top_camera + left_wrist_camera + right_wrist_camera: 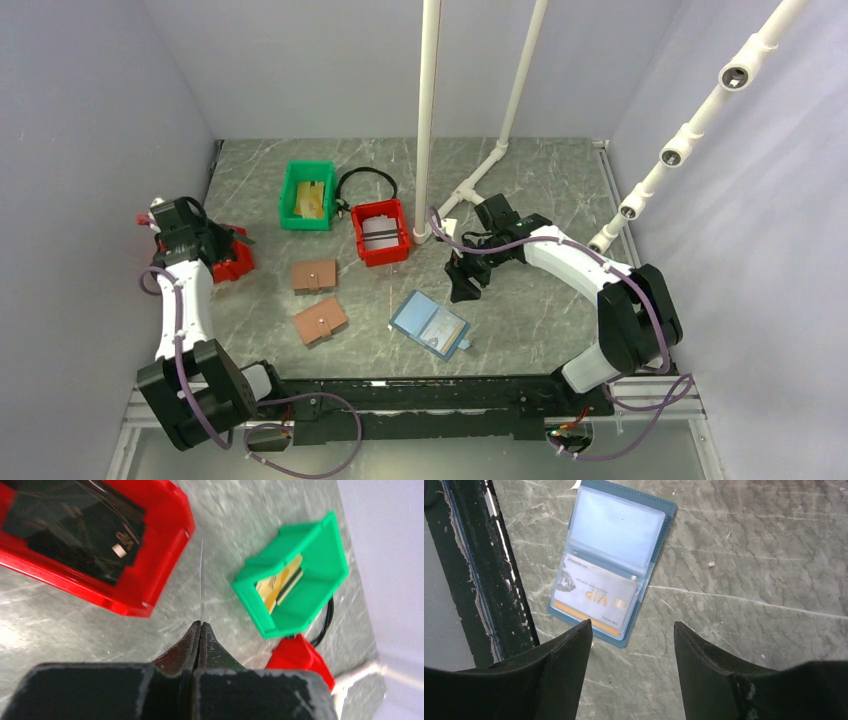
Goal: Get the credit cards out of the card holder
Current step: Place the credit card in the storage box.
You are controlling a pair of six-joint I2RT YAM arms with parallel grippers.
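Right gripper (631, 625), jaws apart, hovers over open blue folding card holder (619, 525); left gripper (200, 624) clamps thin edge-on card (202, 580).

View edges crop the card holder (616, 535) and the red bin (160, 575).
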